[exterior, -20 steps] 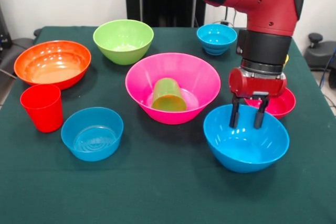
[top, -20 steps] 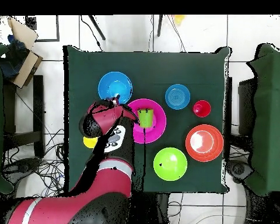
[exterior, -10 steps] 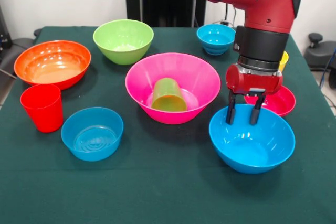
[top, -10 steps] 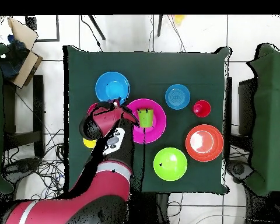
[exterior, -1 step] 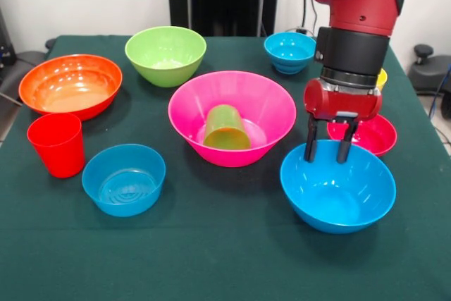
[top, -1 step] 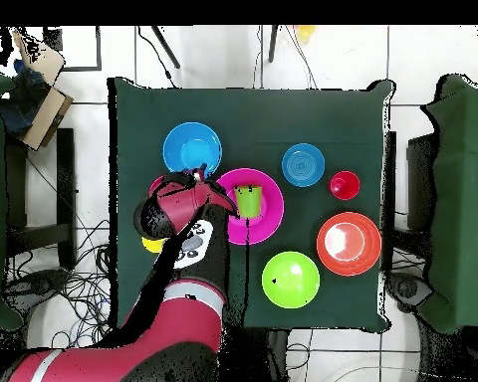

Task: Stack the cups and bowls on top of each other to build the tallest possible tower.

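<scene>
Seven bowls and three cups sit on your table (exterior, -1 step: 211,259), nothing properly stacked yet: only the green cup (exterior, -1 step: 225,127) lies tipped inside the pink bowl (exterior, -1 step: 232,116). Your pincer (exterior, -1 step: 327,147) hangs open, both fingers just inside the far rim of the large blue bowl (exterior, -1 step: 337,186), which looks like the piece in hand. You'd next move up and away, still open, leaving that bowl where it is. Others: orange bowl (exterior, -1 step: 70,85), lime bowl (exterior, -1 step: 165,54), cyan bowl (exterior, -1 step: 290,51), magenta bowl (exterior, -1 step: 370,136), translucent blue bowl (exterior, -1 step: 124,178), red cup (exterior, -1 step: 56,144), yellow cup (exterior, -1 step: 381,80).

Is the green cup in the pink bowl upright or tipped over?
Tipped: the green cup lies on its side inside the pink bowl, mouth facing the camera.
</scene>
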You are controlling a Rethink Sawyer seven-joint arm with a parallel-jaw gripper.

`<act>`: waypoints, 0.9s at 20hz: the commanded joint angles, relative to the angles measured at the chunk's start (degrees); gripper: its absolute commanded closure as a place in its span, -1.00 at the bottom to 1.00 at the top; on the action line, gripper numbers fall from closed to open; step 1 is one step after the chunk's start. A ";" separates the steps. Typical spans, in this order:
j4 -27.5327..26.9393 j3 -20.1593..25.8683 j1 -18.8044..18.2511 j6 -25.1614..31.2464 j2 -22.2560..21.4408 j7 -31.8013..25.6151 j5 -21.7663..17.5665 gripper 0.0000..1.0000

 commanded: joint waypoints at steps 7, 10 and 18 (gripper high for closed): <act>3.63 4.18 -0.05 3.53 -2.56 6.00 0.06 -1.00; 3.73 4.02 0.62 4.42 -3.03 6.27 0.57 -1.00; 1.35 5.90 0.85 4.43 -2.86 3.56 -0.86 -1.00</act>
